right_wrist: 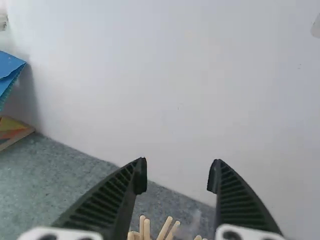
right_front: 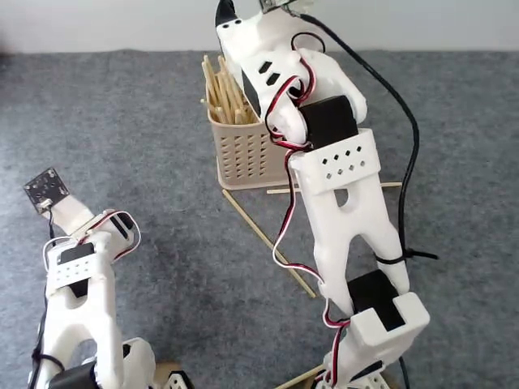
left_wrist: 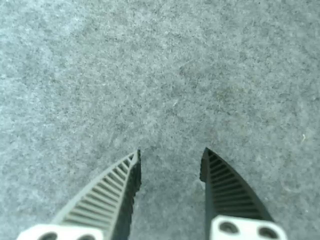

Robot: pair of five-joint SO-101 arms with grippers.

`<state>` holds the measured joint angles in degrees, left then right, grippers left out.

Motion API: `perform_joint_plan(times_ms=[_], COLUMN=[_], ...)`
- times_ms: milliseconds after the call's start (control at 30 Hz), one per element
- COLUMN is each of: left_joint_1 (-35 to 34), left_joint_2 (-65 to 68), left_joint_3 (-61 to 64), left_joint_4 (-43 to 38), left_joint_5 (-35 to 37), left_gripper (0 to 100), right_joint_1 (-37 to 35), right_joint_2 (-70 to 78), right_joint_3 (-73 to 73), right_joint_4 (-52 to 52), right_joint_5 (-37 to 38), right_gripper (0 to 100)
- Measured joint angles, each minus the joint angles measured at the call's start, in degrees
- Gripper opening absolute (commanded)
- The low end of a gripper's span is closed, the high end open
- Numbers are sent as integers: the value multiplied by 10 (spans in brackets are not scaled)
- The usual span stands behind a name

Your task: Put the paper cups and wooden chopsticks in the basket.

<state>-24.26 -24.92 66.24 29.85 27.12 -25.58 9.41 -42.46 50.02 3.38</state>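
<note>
Grey felt tabletop [right_front: 122, 121] carries the basket [right_front: 243, 154] far centre, chopsticks [right_front: 223, 85] standing inside, a loose chopstick [right_front: 255, 229] lying nearer. Right tool [right_wrist: 177, 175] hangs above the basket, fingers apart; left tool [left_wrist: 170, 157] near left, also apart.

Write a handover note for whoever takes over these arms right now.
Left hand: open, empty, over the carpet.
Right hand: open, empty, above the basket.
Done: a bunch of chopsticks stands in the basket.
Left: loose chopsticks on the carpet, one slanted before the basket, another under the right arm, a third by that arm's base.
</note>
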Motion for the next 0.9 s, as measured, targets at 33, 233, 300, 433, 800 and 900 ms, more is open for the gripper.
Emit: perform_joint_plan(times_ms=[33, 233, 300, 433, 800, 900], left_joint_1=[0, 0, 0, 0, 0, 0], left_joint_2=[0, 0, 0, 0, 0, 0], left_joint_3=[0, 0, 0, 0, 0, 0], left_joint_4=[0, 0, 0, 0, 0, 0], left_joint_5=[0, 0, 0, 0, 0, 0], left_gripper=[189, 189, 189, 189, 189, 189], right_joint_1=[0, -2, -2, -2, -2, 6], right_joint_2=[0, -5, -18, -58, -98, -99], right_joint_3=[0, 0, 0, 0, 0, 3], right_joint_4=[1, 4, 27, 120, 470, 503], right_joint_5=[-4, -8, -8, -8, -8, -8], right_gripper=[224, 222, 193, 63, 32, 35])
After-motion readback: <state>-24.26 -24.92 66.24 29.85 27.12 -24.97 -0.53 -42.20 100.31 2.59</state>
